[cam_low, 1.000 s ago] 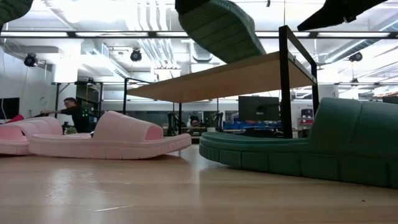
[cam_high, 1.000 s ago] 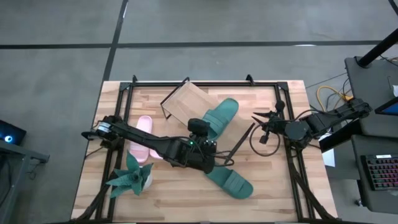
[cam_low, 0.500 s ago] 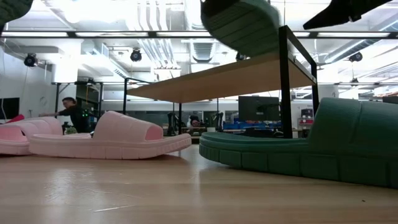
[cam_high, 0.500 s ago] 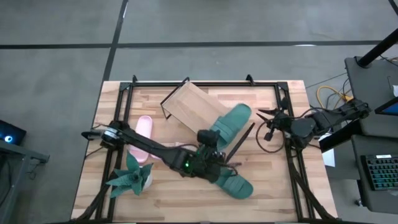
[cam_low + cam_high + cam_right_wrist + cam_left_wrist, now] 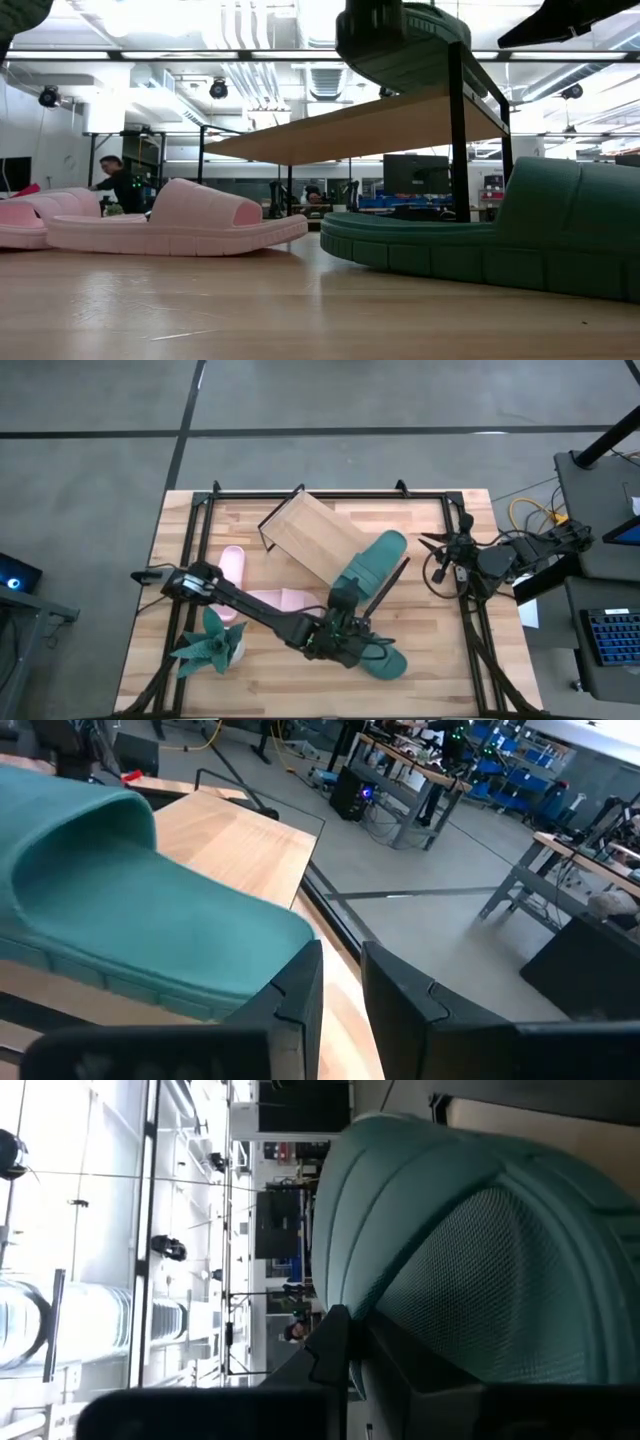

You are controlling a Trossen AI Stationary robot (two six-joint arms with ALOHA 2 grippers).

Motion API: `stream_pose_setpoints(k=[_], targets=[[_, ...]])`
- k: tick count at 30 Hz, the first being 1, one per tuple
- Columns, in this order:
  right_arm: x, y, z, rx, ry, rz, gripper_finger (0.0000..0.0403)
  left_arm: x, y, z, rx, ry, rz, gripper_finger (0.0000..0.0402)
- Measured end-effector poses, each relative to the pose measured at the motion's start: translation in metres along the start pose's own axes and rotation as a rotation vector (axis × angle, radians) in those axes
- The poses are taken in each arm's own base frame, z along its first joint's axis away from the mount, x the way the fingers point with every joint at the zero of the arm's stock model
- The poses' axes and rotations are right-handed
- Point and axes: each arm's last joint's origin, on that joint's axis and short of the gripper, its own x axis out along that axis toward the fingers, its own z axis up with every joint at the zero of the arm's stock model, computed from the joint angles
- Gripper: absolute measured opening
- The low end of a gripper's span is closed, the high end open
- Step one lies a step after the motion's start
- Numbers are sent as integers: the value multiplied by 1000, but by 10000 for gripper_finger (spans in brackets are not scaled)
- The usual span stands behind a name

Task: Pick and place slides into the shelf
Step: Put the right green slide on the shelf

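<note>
A dark green slide point(image 5: 372, 565) hangs above the table at the right end of the shelf point(image 5: 305, 530), a tilted wood board on black wire legs. My left gripper point(image 5: 345, 615) is shut on the slide's near end. In the low view the slide point(image 5: 400, 40) is about level over the board point(image 5: 360, 125); whether they touch I cannot tell. The other green slide point(image 5: 385, 658) lies flat on the table below my left arm. Two pink slides point(image 5: 232, 563) point(image 5: 280, 600) lie at the left. My right gripper point(image 5: 428, 546) stands open at the right edge and holds nothing. My left gripper has the held green slide by its near end point(image 5: 347, 595); in the high view the gripper itself covers the place. In the left wrist view one dark finger point(image 5: 330, 1350) lies against the slide's side point(image 5: 400, 1310). The fingers come level from the near left. The slide is clear of the table.
A green toy plant point(image 5: 212, 643) stands at the near left corner. A black frame point(image 5: 300, 493) runs round the tabletop. People stand in the room beyond the table's far side point(image 5: 120, 185).
My left gripper has gone toward the table's right and near edges and down, rolling as it went. The held green slide has gone with it, from tilted to about level over the shelf's right end. My right gripper has drawn back toward the right edge.
</note>
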Motion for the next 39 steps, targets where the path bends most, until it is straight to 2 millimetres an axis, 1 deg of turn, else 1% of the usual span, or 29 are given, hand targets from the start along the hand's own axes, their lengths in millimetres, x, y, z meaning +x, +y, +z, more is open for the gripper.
stream_pose_setpoints(k=[5,10,18,23,39], targets=[[0,0,0,-3,2,0,63,0,-1,0,-4,1,0,0],[1,1,-2,-8,6,0,63,1,-4,0,-49,-14,-13,0],[1,1,-2,-9,7,0,63,3,-15,-3,-37,-12,-19,0],[1,1,-2,-9,6,0,63,4,-26,-6,-78,-43,-55,0],[1,1,-2,-10,7,0,63,4,-27,-4,-175,-98,-112,1]])
